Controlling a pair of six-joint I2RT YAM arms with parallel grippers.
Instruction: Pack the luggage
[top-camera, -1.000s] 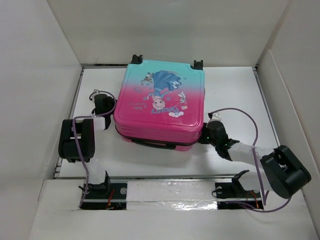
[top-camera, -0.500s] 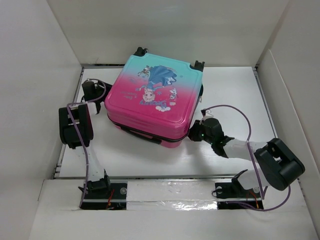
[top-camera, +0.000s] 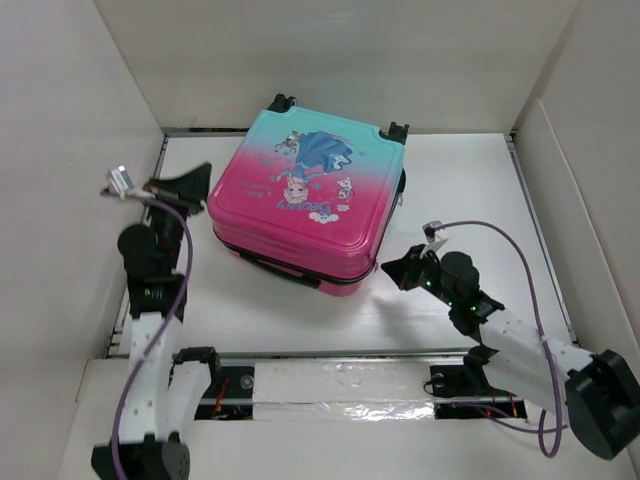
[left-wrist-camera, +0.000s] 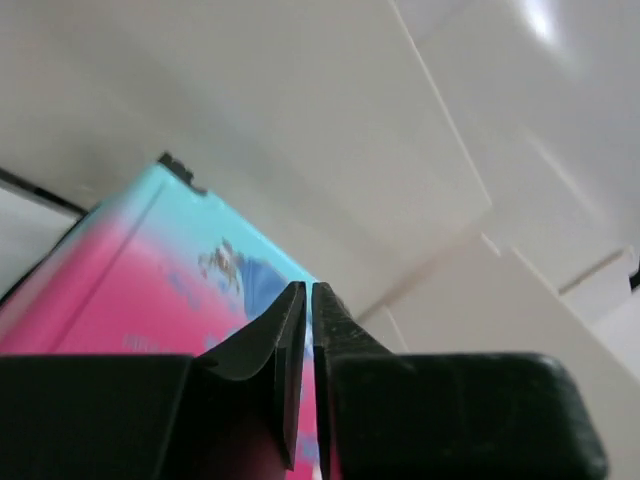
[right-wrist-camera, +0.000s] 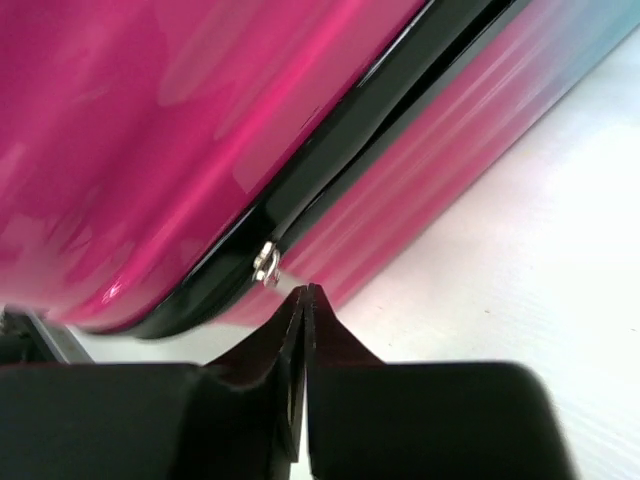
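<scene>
— What's that surface (top-camera: 480, 190) like?
— White and flat, boxed in by pale walls at the back and on both sides.
— And what lies on it?
— Just the luggage (top-camera: 305, 205), closed, lying flat with its printed pink-and-teal shell up, wheels towards the back wall, turned a little askew.

You get even, bright overhead light in the top view; the white table (top-camera: 470, 190) is near washed out and shadows are soft and short. The suitcase (top-camera: 305, 205) shell carries a mild sheen. In the left wrist view you look up at a glare spot top right, with the left tool (left-wrist-camera: 306, 300) dark and soft-edged. In the right wrist view the pink shell (right-wrist-camera: 180, 120) is streaked with reflections and blurred; the right tool (right-wrist-camera: 305, 300) is silhouetted.
</scene>
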